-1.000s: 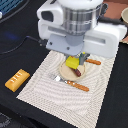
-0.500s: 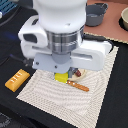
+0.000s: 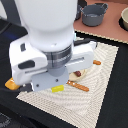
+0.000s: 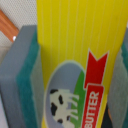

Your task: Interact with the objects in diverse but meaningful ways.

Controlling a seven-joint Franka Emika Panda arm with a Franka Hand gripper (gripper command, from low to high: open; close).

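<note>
End effector (image 4: 70, 75) closed on yellow butter box (image 4: 75, 55); wrist view shows grey-green pads (image 4: 22, 75) pressed against both sides of box. Exterior view: box corner (image 3: 57, 88) peeks below arm, just over striped mat (image 3: 95, 95) on surface. Cannot tell if box is lifted or touching mat. Brown sausage (image 3: 77, 75) and orange-handled knife (image 3: 77, 86) close beside. I judge grasp done, box being carried over mat. Next: carry box on toward near part of mat, avoid knocking knife, choose landing spot.

Mock kitchen on a lab worktop, striped placemat (image 3: 95, 90) at centre, grey pot (image 3: 94, 15) at one o'clock, orange-handled cutlery (image 3: 79, 86), toy butter box (image 4: 75, 55).
</note>
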